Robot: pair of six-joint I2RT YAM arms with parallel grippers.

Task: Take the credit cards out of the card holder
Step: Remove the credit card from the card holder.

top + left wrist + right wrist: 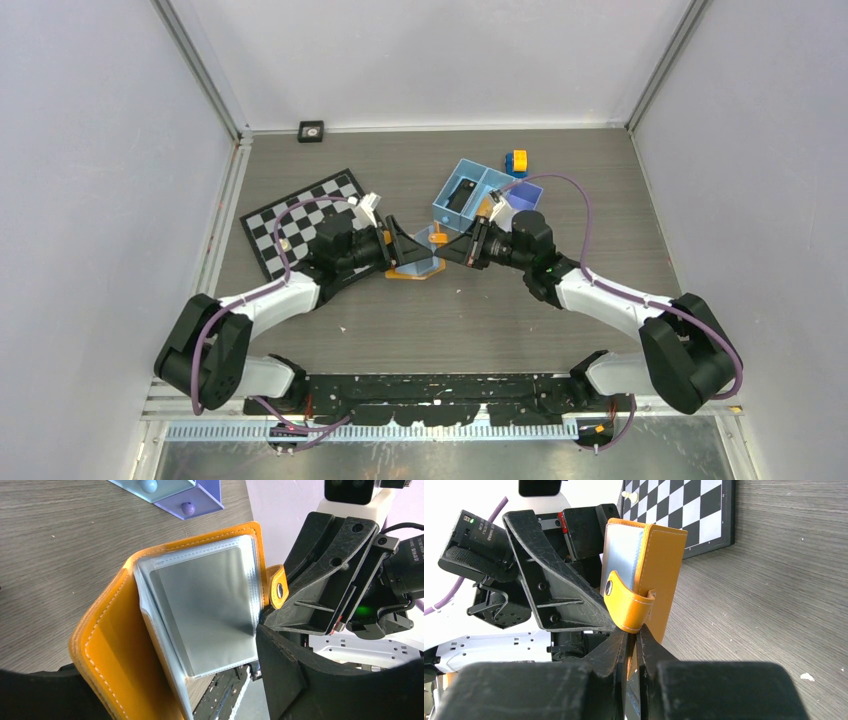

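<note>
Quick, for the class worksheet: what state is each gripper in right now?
Left gripper: open wide, at the opened card holder.
Right gripper: shut on the card holder.

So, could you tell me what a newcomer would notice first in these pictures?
The orange card holder, held open mid-table between both grippers, its clear sleeves showing. The right gripper pinches its cover beside the tab, while the left gripper stands open around it. A chessboard lies left, a blue tray behind.

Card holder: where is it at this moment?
In the top view, the card holder stands open mid-table between the left gripper and right gripper, close to the blue tray.
</note>
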